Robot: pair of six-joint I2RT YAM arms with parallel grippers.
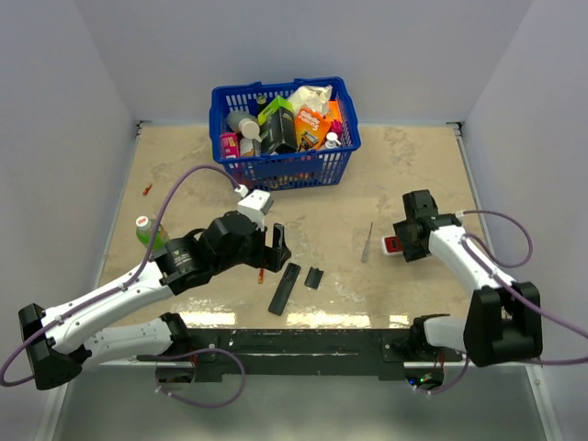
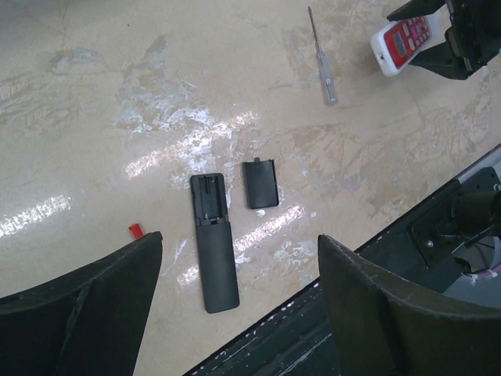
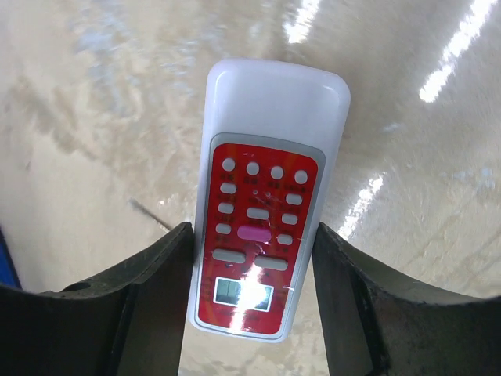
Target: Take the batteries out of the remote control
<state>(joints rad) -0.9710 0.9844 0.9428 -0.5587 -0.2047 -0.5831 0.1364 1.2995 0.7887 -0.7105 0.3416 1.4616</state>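
Though clamped by its long edges in the right gripper point(image 3: 252, 258), presents the white-and-red remote point(image 3: 274, 117) buttons-up, hiding any battery door underneath; probably calls for a flip. Holds the left gripper point(image 2: 239, 251) spread wide and empty above the black remote point(image 2: 213, 274), battery bay point(image 2: 208, 200) bare, cover plate point(image 2: 259, 184) alongside. Leaves one red battery point(image 2: 136, 230) on the table point(image 2: 94, 94), a little apart from the black remote.

A red battery point(image 2: 136, 230) shows only as a stub beside my left finger point(image 2: 86, 305), the rest hidden. My right fingers point(image 3: 149, 305) touch the white remote point(image 3: 270, 196), I can tell.
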